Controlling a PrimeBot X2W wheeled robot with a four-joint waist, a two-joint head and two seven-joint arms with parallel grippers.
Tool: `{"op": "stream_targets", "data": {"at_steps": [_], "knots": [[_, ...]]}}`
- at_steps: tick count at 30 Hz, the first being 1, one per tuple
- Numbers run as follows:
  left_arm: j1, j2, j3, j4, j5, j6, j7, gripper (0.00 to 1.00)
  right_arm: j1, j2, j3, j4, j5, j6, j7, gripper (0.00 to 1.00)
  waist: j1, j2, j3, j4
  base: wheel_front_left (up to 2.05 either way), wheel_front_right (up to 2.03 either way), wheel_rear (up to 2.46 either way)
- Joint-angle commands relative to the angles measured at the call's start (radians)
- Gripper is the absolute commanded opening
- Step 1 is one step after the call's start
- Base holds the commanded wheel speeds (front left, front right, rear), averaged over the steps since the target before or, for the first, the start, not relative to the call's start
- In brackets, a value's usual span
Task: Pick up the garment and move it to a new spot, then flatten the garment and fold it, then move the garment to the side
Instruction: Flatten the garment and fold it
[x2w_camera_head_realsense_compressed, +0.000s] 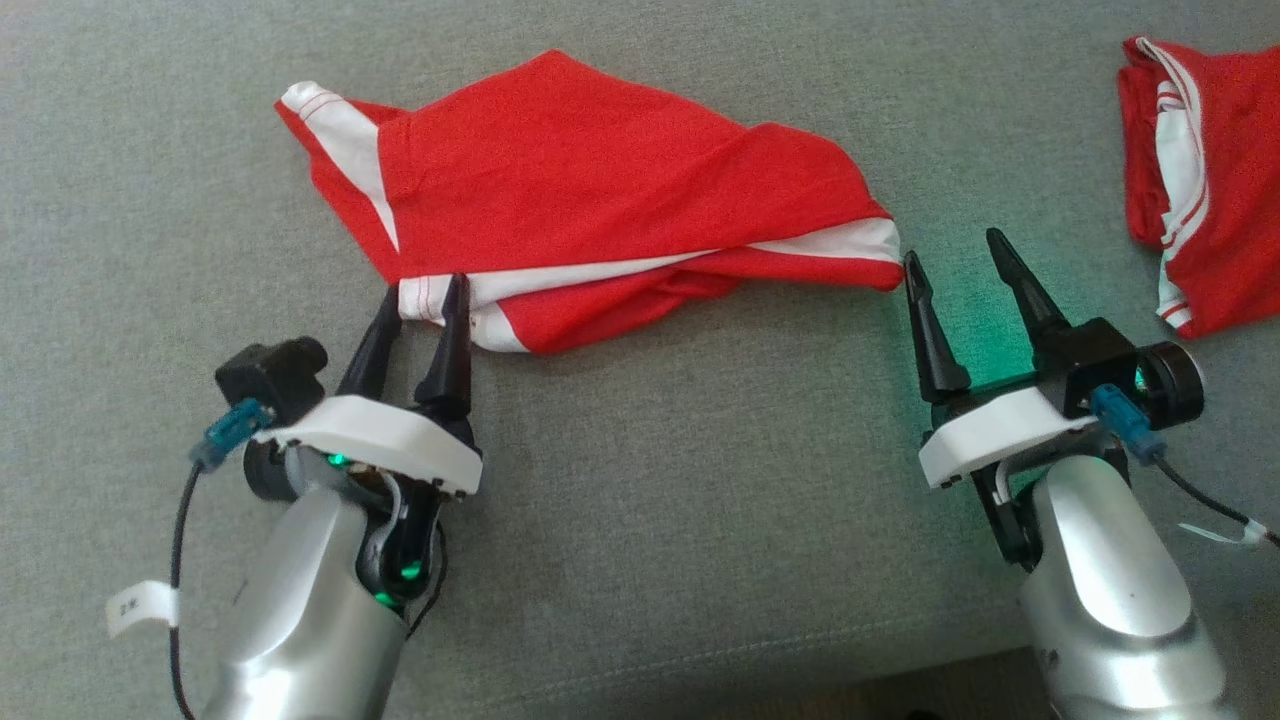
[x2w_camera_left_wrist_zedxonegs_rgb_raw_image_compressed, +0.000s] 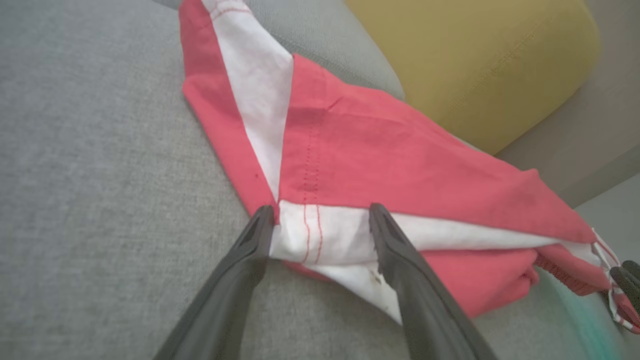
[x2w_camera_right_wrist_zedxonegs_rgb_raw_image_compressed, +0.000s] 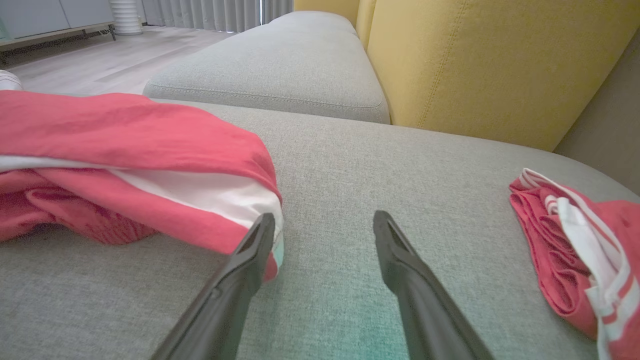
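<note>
Red-and-white garment (x2w_camera_head_realsense_compressed: 600, 190) lies rumpled on the grey sofa cushion (x2w_camera_head_realsense_compressed: 650, 480). Left gripper (x2w_camera_head_realsense_compressed: 425, 287) is spread, fingers astride the near white hem corner, not pinching. Right gripper (x2w_camera_head_realsense_compressed: 953, 247) is spread, one fingertip at the garment's right corner. Probably the flattening step. Next move: close on both corners and pull them apart.

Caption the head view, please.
Open left gripper straddles red garment's white hem; open right gripper beside its other corner.
</note>
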Motion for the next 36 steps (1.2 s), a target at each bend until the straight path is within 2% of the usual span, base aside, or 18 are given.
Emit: {"op": "stream_targets", "data": {"at_steps": [1, 2, 6, 17, 22, 23, 24, 25, 36], "knots": [[0.022, 0.003, 0.007, 0.004, -0.019, -0.001, -0.003, 0.07, -0.020, 0.004, 0.018, -0.028, 0.006, 0.006, -0.011, 1.00, 0.0000, 0.0000, 0.000, -0.001, 0.00, 0.00, 0.00], [0.021, 0.003, -0.001, 0.012, -0.015, -0.001, -0.003, 0.00, -0.021, 0.004, 0.018, -0.028, 0.006, 0.006, -0.011, 1.00, 0.0000, 0.0000, -0.001, -0.001, 0.00, 0.00, 0.00], [0.011, 0.003, 0.000, 0.027, -0.001, 0.006, -0.003, 0.00, -0.026, 0.004, 0.017, -0.029, 0.010, 0.006, -0.011, 1.00, 0.0000, 0.0000, -0.002, -0.001, 0.00, 0.00, 0.00], [0.054, 0.003, 0.194, -0.090, 0.097, 0.071, -0.003, 0.00, 0.000, 0.004, 0.023, -0.021, 0.020, 0.006, -0.011, 1.00, 0.0000, 0.0000, -0.044, 0.022, 0.00, 0.00, 0.00], [0.056, 0.003, 0.233, -0.068, 0.143, 0.060, -0.003, 0.00, 0.005, 0.004, 0.047, -0.021, 0.039, 0.006, -0.011, 1.00, 0.0000, 0.0000, -0.058, 0.026, 0.00, 0.00, 0.00], [0.054, 0.003, 0.236, -0.062, 0.146, 0.056, -0.003, 0.04, 0.007, 0.004, 0.050, -0.021, 0.043, 0.006, -0.011, 1.00, 0.0000, 0.0000, -0.060, 0.027, 0.00, 0.00, 0.00], [0.050, 0.003, 0.239, -0.058, 0.150, 0.053, -0.003, 0.62, 0.009, 0.004, 0.053, -0.023, 0.050, 0.006, -0.011, 1.00, 0.0000, 0.0000, -0.063, 0.028, 0.00, 0.00, 0.00], [0.048, 0.003, 0.242, -0.058, 0.152, 0.051, -0.003, 1.00, 0.011, 0.004, 0.057, -0.026, 0.059, 0.006, -0.011, 1.00, 0.0000, 0.0000, -0.065, 0.030, 0.00, 0.00, 0.00], [0.144, 0.003, 0.256, -0.157, 0.291, 0.099, -0.003, 1.00, 0.087, 0.004, 0.083, -0.098, 0.220, 0.006, -0.011, 1.00, 0.0000, 0.0000, -0.143, 0.066, 0.00, 0.00, 0.00]]}}
